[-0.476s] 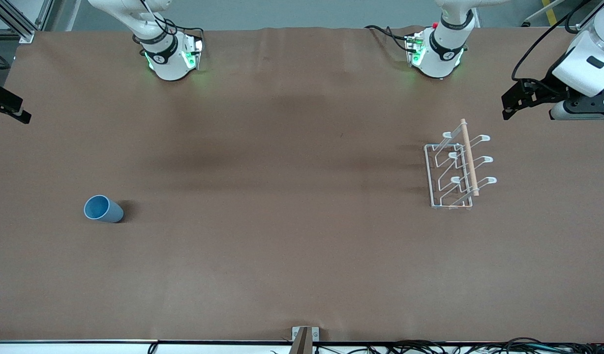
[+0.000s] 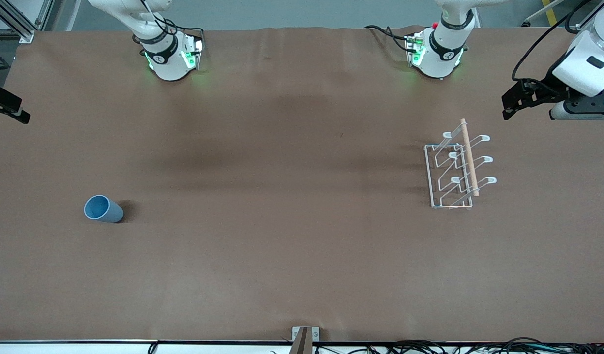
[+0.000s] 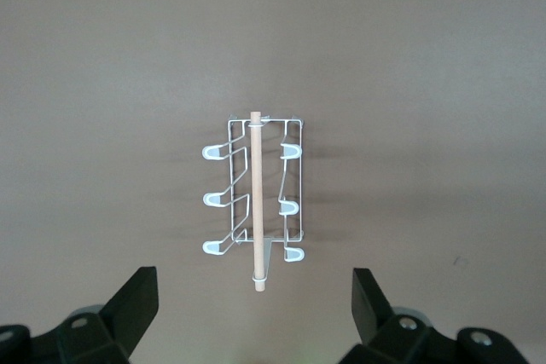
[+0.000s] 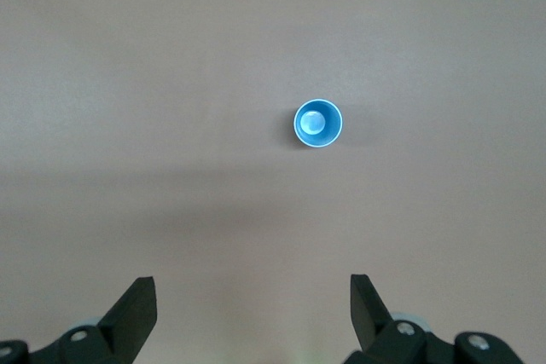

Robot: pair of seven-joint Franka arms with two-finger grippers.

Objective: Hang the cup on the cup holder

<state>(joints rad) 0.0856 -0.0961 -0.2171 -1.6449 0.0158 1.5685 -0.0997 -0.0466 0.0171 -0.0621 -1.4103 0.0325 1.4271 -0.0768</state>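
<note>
Matt blue plastic cup [image 2: 103, 209], white-coated wire cup holder [image 2: 457, 169] with pale wooden dowel [image 2: 469, 157], matt brown table covering [image 2: 282, 246].

Left end effector [image 3: 252, 309]: black two-finger type, jaws spread wide, empty, raised over brown worktop [image 2: 282, 246] at left arm's end, 3 o'clock edge of front view. Right end effector [image 4: 252, 309]: same, wide open, empty, raised, 9 o'clock edge.

Brown table cover [image 2: 292, 236]; cables [image 2: 430, 348] along near edge.
</note>
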